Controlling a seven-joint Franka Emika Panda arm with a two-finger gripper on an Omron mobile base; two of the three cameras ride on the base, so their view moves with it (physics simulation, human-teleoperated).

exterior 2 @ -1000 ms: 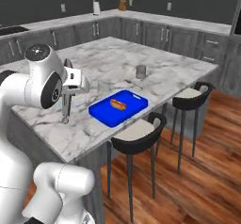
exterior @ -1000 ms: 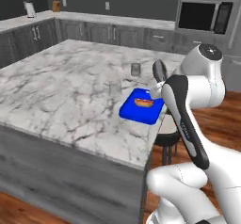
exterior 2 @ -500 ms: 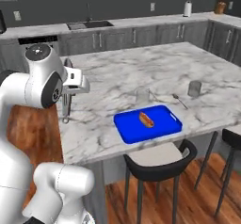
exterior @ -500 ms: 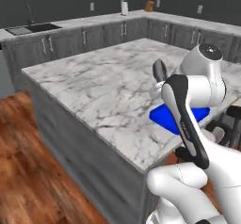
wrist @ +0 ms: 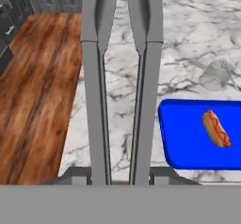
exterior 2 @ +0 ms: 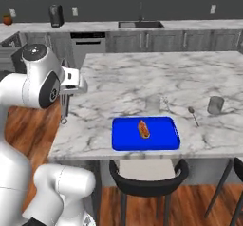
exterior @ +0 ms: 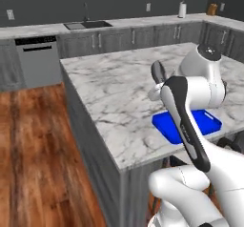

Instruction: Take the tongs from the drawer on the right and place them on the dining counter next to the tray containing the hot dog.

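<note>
Grey metal tongs (wrist: 121, 82) hang in the robot's fingers (wrist: 121, 177), which are nearly shut around them, above the desk (exterior 2: 142, 82) edge. The robot is carrying them over. Next it should lower them beside the blue tray (exterior 2: 123, 139) holding the hot dog (exterior 2: 143, 129), then let go.

I count one tongs (wrist: 120, 77), one tray (exterior 2: 145, 134), one hot dog (exterior 2: 143, 128), two glasses (exterior 2: 215, 105), one spoon (exterior 2: 193, 115), two stools (exterior 2: 148, 175).
</note>
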